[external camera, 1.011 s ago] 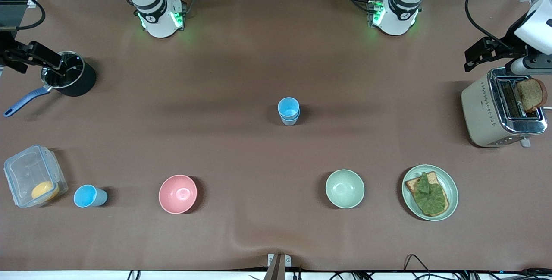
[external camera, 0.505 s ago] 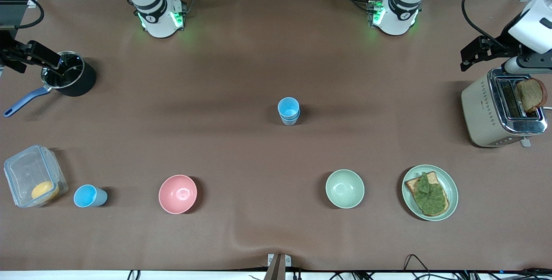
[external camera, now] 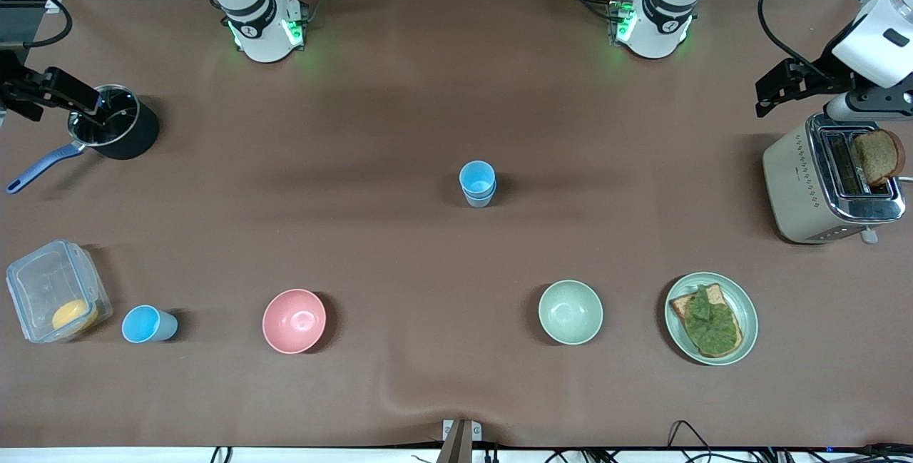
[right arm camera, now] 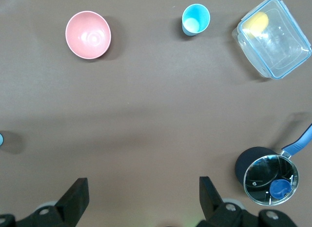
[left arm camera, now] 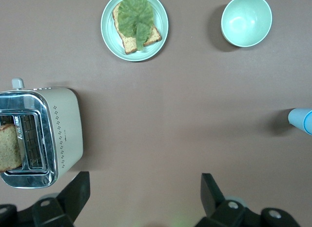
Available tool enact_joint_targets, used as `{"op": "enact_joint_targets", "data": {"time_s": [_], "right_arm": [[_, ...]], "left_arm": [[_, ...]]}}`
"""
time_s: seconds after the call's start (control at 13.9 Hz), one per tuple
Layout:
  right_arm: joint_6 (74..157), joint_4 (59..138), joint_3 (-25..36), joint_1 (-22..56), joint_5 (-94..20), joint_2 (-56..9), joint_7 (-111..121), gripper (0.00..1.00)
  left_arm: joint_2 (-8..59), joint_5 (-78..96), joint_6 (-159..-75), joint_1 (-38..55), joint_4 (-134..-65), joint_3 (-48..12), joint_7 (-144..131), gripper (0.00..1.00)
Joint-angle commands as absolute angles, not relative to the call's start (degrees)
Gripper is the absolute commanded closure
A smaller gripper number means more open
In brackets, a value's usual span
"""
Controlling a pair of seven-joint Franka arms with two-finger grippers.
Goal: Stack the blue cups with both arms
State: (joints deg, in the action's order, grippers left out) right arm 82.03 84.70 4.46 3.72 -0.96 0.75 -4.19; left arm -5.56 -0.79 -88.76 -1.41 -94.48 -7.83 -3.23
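Your left gripper is holding still clear above the cream toaster, jaws wide and empty. Your right gripper hangs by the black saucepan, open too, holding nothing. Two light-blue plastic cups sit nested mid-table. One loose light-blue cup waits between the clear lidded box and the pink bowl. Nothing blocks it; the right arm looks best placed to fetch it.
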Motion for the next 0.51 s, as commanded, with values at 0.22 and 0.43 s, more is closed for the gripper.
{"op": "enact_joint_targets", "data": {"time_s": [0.22, 0.43], "right_arm": [[81.4, 84.3, 4.7, 3.5, -1.6, 1.2, -5.1, 0.00], [81.9, 83.3, 4.7, 3.8, -1.5, 0.8, -5.1, 0.00]], "left_arm": [[-5.8, -1.1, -87.5, -1.7, -93.6, -8.2, -4.1, 0.00], [-5.8, -1.1, -87.3, -1.8, -93.6, -8.1, -4.1, 0.00]]}}
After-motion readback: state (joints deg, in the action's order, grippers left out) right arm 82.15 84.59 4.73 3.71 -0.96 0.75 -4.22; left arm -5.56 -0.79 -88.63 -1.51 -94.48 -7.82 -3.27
